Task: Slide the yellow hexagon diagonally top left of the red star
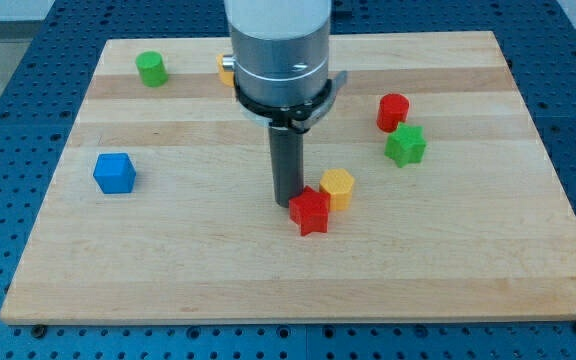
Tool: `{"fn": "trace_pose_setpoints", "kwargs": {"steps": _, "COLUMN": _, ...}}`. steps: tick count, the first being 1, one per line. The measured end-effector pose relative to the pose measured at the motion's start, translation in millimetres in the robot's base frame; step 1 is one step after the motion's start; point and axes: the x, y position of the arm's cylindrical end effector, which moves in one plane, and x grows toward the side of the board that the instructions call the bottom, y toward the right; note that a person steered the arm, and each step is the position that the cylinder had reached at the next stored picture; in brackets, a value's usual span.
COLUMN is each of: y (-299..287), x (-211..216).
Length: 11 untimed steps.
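The red star [310, 211] lies near the middle of the wooden board [168, 260]. The yellow hexagon [337, 187] sits against the star's upper right side, touching it. My tip [287, 203] is down on the board just left of the red star, close to or touching its left edge, and left of the yellow hexagon.
A red cylinder [393, 111] and a green star [405, 145] stand at the right. A blue cube [115, 172] is at the left. A green cylinder [151, 68] is at the top left. A yellow block [225, 68] is partly hidden behind the arm.
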Motion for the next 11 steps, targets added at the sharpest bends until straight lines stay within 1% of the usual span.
{"fn": "trace_pose_setpoints", "kwargs": {"steps": 2, "y": 40, "x": 0}}
{"fn": "trace_pose_setpoints", "kwargs": {"steps": 3, "y": 41, "x": 0}}
{"fn": "trace_pose_setpoints", "kwargs": {"steps": 4, "y": 27, "x": 1}}
{"fn": "trace_pose_setpoints", "kwargs": {"steps": 5, "y": 63, "x": 20}}
{"fn": "trace_pose_setpoints", "kwargs": {"steps": 6, "y": 97, "x": 26}}
{"fn": "trace_pose_setpoints", "kwargs": {"steps": 7, "y": 109, "x": 25}}
{"fn": "trace_pose_setpoints", "kwargs": {"steps": 8, "y": 117, "x": -1}}
{"fn": "trace_pose_setpoints", "kwargs": {"steps": 9, "y": 106, "x": -10}}
{"fn": "trace_pose_setpoints", "kwargs": {"steps": 10, "y": 85, "x": -10}}
{"fn": "trace_pose_setpoints", "kwargs": {"steps": 11, "y": 47, "x": -10}}
